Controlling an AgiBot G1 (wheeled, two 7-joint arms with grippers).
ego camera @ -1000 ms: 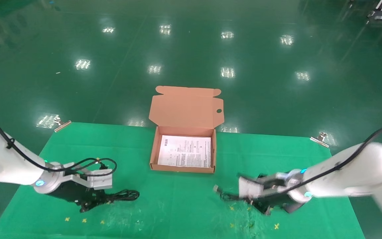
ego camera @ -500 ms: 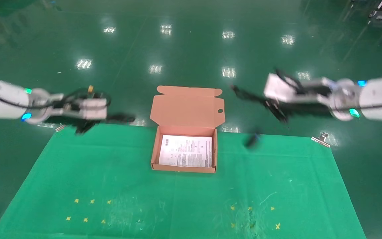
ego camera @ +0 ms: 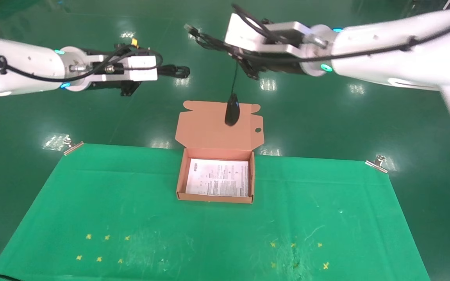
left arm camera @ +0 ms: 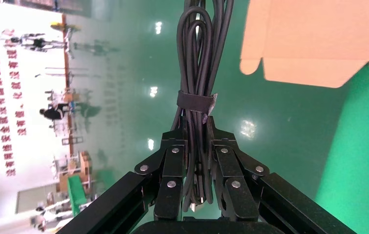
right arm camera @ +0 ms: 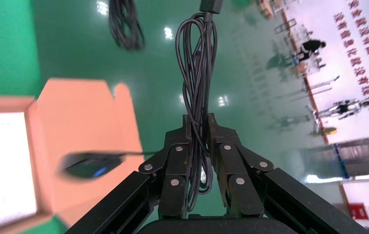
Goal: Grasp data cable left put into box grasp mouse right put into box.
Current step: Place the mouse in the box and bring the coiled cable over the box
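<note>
Overhead, mouse (ego camera: 232, 112) dangling on its cord below right claw (ego camera: 244, 62).

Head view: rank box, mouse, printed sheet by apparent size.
1. box, lid flap included
2. printed sheet lying inside it
3. mouse, smallest, though it dangles by its cord from the right gripper, nearer the camera

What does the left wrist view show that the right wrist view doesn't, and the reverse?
Only the left wrist view shows the left gripper shut on the data cable, at its strap.

Only the right wrist view shows the right gripper clamping the mouse's coiled cord, with the mouse dangling blurred and the sheet inside the box.

Both show the box lid and green floor.
</note>
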